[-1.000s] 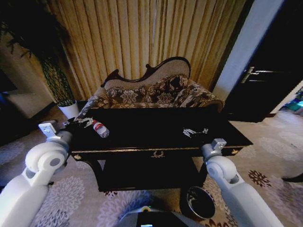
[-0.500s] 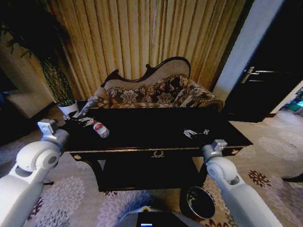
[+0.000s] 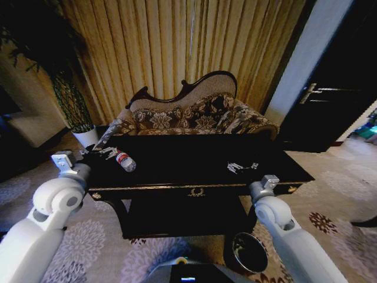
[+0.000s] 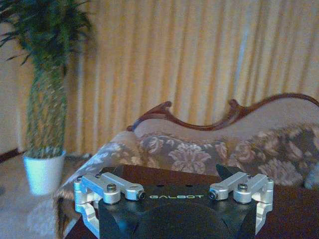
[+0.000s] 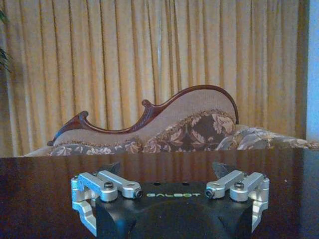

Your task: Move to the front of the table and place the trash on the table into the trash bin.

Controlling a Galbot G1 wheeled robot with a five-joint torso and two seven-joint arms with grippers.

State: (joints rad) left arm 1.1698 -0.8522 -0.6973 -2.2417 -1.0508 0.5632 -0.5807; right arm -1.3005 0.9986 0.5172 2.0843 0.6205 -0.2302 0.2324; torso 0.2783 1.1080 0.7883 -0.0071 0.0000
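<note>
The dark glossy table (image 3: pixel 177 187) with gold trim stands right before me. On its left end lies the trash: a clear bottle (image 3: pixel 125 161) with a red label. The round trash bin (image 3: pixel 248 252) stands on the carpet under the table's right front, next to my right arm. My left gripper (image 4: pixel 172 174) hovers open at the table's left corner, short of the bottle. Over the right part of the table top my right gripper (image 5: pixel 167 169) is open and holds nothing.
A carved floral sofa (image 3: pixel 188 115) stands behind the table, in front of gold curtains. A tall plant in a white pot (image 3: pixel 87 137) is at the far left. A dark door (image 3: pixel 330 100) is at the right. Patterned carpet surrounds the table.
My left arm swung slightly out to the left and came back toward the table's left corner. The right arm has barely moved. The trash lies where it was.
</note>
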